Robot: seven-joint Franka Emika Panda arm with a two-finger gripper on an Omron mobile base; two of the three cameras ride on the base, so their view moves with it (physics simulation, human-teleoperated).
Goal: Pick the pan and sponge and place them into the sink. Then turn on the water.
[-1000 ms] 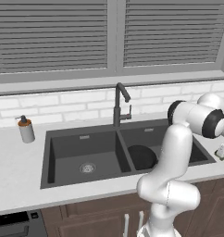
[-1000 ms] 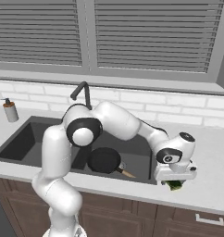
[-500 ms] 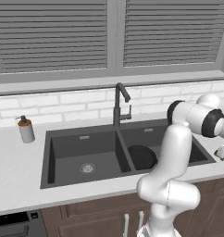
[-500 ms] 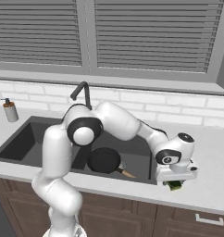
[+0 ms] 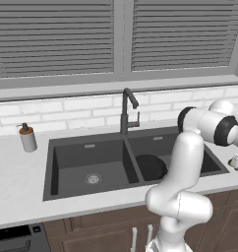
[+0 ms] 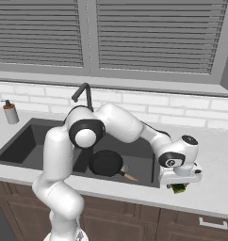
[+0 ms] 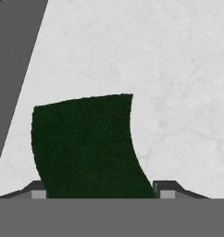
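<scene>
1. In the hand view the sponge (image 7: 86, 148) sits lower centre, between the two fingers (image 7: 39, 190); both tips stand at its sides, but whether they press it cannot be told.
2. In the right base view the sponge (image 6: 179, 188) lies on the pale surface (image 6: 215, 188), lower right (just right of the sink (image 6: 21, 141)).
3. The pan (image 6: 106, 163) rests in the sink's right basin, centre frame.

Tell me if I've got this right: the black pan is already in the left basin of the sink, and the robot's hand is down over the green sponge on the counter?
Not quite. The pan lies in the right basin of the sink, not the left, as the right base view shows. The rest holds: the hand is down over the green sponge on the counter.
</scene>
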